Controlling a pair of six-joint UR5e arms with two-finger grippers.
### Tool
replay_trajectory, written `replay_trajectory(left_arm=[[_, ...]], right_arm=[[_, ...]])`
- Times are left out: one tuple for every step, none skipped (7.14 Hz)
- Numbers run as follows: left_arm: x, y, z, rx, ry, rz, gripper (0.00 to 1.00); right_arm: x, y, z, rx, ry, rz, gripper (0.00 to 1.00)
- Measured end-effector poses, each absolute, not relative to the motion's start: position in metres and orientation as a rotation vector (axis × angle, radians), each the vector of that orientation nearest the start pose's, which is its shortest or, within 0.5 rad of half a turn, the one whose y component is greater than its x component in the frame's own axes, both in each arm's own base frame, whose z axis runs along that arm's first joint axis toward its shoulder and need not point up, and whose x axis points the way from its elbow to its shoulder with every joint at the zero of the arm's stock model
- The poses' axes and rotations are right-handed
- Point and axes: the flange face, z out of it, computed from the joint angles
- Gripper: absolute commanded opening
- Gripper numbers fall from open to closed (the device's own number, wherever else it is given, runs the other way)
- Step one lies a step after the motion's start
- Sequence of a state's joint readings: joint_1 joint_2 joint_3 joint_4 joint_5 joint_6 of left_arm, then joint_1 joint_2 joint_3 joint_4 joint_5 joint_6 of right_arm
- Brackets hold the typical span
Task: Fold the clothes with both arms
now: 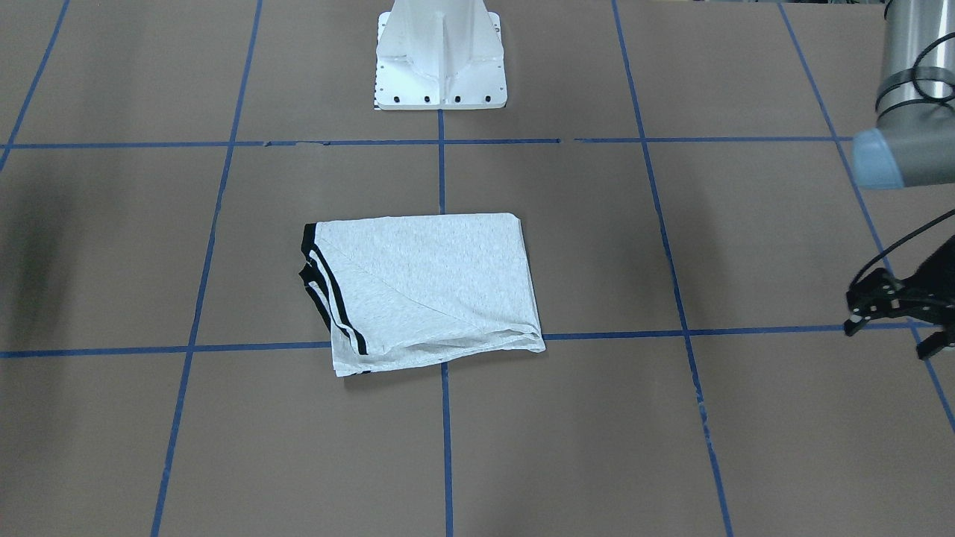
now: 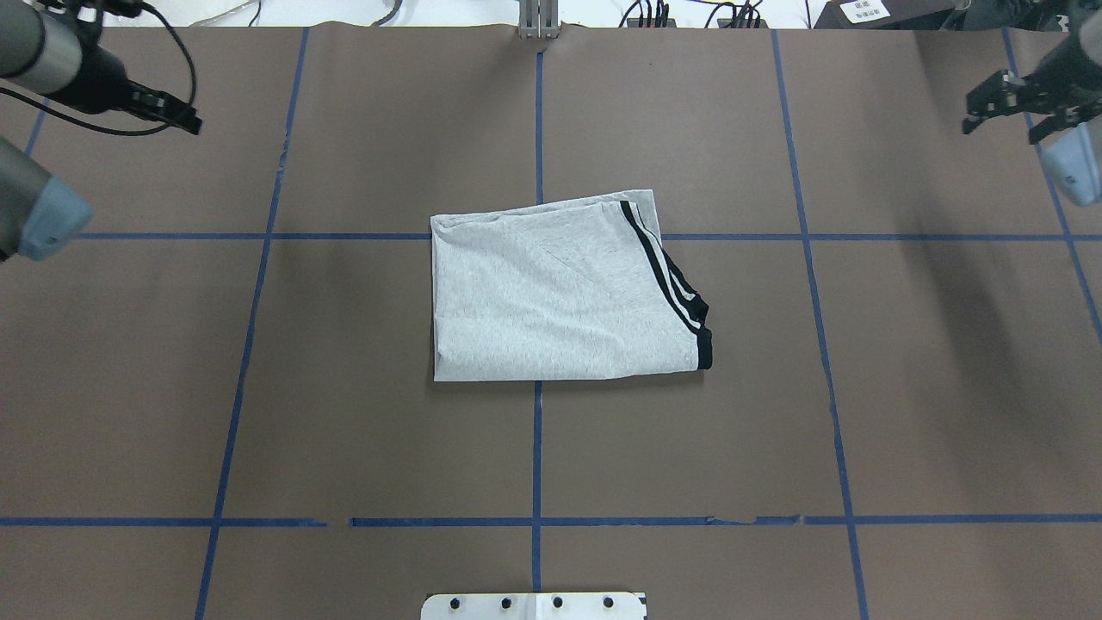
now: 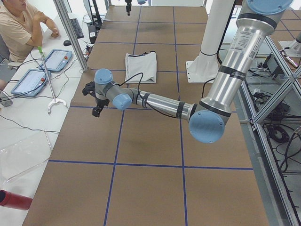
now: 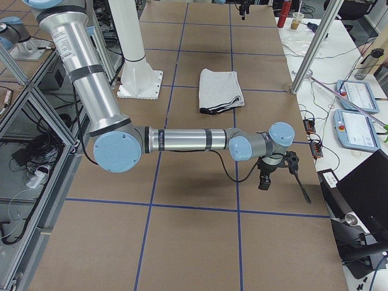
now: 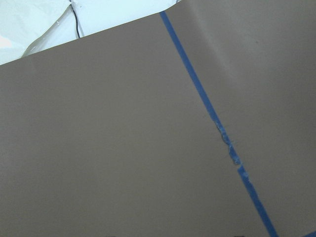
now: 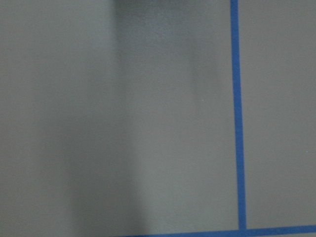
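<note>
While both arms hang out over the table's [image 2: 344, 387] far corners, the folded grey T-shirt [image 2: 551, 301] lies at its middle.
Left gripper [image 1: 888, 339] and right gripper [image 2: 1000, 131] are spread, empty; the jersey looks light, limp and prone to sliding, so pinch all the layers at the black-striped edge [image 2: 667, 284].

The T-shirt [image 2: 551, 297] is light heather grey and folded into a rough rectangle, lying flat straight out in front of the white pedestal base [image 1: 440, 56], a little way off it. The print isn't showing, just plain grey fabric with a diagonal crease. The black stripes and black trim run down the edge on the robot's right side.

The left arm [image 3: 160, 101] and right arm [image 4: 188, 138] are silver tubes with light blue caps. Each is stretched out low and way off to its own side of the base, farther from the base than the shirt. The left gripper [image 1: 888, 339] and right gripper [image 2: 1000, 129] both have their fingers spread, holding nothing.
</note>
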State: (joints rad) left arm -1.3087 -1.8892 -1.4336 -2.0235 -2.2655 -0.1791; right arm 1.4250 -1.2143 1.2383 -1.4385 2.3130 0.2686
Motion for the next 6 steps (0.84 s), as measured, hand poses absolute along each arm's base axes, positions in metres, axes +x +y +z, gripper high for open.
replay_trajectory(left_arm=[[0.063, -0.629, 0.527, 0.43, 0.776, 0.303, 1.0], [0.031, -0.614, 0.554, 0.399, 0.779, 0.279, 1.0], [-0.003, -0.605, 0.568, 0.386, 0.799, 0.233, 1.0], [-0.031, -0.597, 0.574, 0.387, 0.812, 0.187, 1.0], [-0.044, -0.589, 0.577, 0.389, 0.816, 0.162, 1.0], [-0.048, -0.582, 0.579, 0.391, 0.811, 0.15, 1.0]], right_arm=[[-0.005, -0.635, 0.621, -0.021, -0.764, 0.052, 1.0], [0.009, -0.616, 0.633, -0.03, -0.781, 0.05, 1.0], [0.015, -0.601, 0.641, -0.031, -0.79, 0.039, 1.0], [0.016, -0.594, 0.645, -0.028, -0.794, 0.02, 1.0], [0.015, -0.591, 0.645, -0.021, -0.798, -0.009, 1.0], [0.015, -0.589, 0.647, -0.017, -0.812, -0.031, 1.0]])
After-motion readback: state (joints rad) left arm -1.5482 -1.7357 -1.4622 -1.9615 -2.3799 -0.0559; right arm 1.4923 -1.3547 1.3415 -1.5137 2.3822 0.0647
